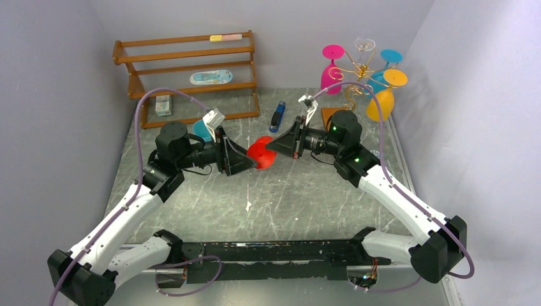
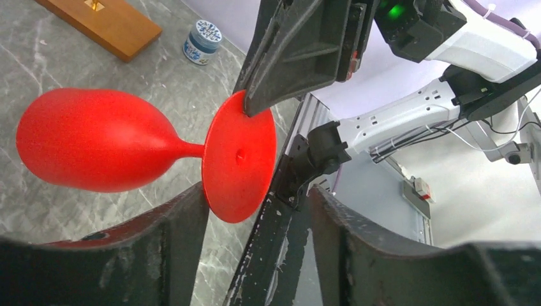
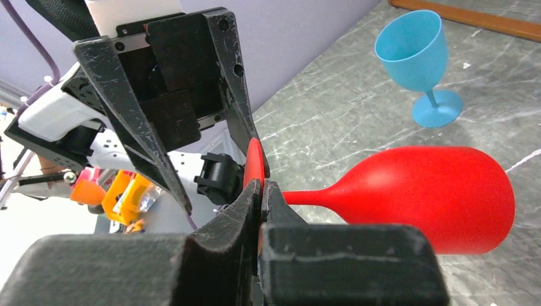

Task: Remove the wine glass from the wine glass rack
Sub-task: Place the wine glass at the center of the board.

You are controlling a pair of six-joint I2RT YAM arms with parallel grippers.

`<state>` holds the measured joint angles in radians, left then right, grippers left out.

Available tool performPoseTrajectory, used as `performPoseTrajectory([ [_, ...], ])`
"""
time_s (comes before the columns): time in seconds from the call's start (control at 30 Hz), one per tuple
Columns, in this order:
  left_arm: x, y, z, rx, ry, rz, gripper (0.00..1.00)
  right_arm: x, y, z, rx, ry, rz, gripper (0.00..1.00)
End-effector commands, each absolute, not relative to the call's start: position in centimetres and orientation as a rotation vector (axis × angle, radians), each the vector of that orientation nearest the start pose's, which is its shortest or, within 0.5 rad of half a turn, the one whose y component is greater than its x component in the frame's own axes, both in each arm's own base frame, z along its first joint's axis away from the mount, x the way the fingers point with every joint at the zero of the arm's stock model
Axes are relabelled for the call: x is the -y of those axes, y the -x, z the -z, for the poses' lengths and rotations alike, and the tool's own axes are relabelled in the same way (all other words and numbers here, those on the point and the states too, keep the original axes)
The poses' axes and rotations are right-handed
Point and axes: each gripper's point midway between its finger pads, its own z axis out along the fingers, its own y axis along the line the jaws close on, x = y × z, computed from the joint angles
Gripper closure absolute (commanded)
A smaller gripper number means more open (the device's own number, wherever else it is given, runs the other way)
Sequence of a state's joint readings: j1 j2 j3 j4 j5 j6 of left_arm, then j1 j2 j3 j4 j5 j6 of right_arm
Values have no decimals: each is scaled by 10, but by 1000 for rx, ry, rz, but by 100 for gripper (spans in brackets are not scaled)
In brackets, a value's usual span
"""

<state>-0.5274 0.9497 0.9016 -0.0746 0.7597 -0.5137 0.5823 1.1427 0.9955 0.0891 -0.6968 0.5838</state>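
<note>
A red wine glass [image 1: 260, 153] hangs upside down above the middle of the table, bowl [image 2: 96, 146] below and round foot [image 2: 239, 162] on top. My right gripper [image 1: 273, 146] is shut on the rim of that foot [image 3: 254, 162], with the bowl [image 3: 434, 197] sticking out to the right in its view. My left gripper [image 2: 258, 197] faces it, open, its two fingers either side of the foot's opposite edge. The wine glass rack [image 1: 357, 70], gold wire on a wooden base [image 2: 108, 19], stands at the back right.
Pink [image 1: 332, 67], orange [image 1: 383, 95], blue [image 1: 386, 64] and clear [image 1: 365, 44] glasses hang on the rack. A blue glass [image 3: 415, 57] stands upright on the table by my left arm. A brown slatted shelf [image 1: 185, 70] lines the back left; a blue object [image 1: 277, 118] lies to the right of it.
</note>
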Motion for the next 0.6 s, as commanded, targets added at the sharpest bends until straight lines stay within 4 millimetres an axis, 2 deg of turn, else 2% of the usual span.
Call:
performPoseTrajectory([
  [0.0, 270, -189, -321, -1726, -633, 1406, 42, -307, -218, -341, -1662, 615, -1454, 100],
  [0.13, 269, -190, -322, -1725, -623, 1398, 55, -308, -217, -337, -1668, 622, -1465, 100],
  [0.27, 269, -192, -321, -1730, -613, 1392, 63, -310, -212, -333, -1663, 641, -1504, 100],
  [0.57, 268, -198, -320, -1728, -594, 1361, 89, -310, -211, -326, -1670, 656, -1499, 100],
])
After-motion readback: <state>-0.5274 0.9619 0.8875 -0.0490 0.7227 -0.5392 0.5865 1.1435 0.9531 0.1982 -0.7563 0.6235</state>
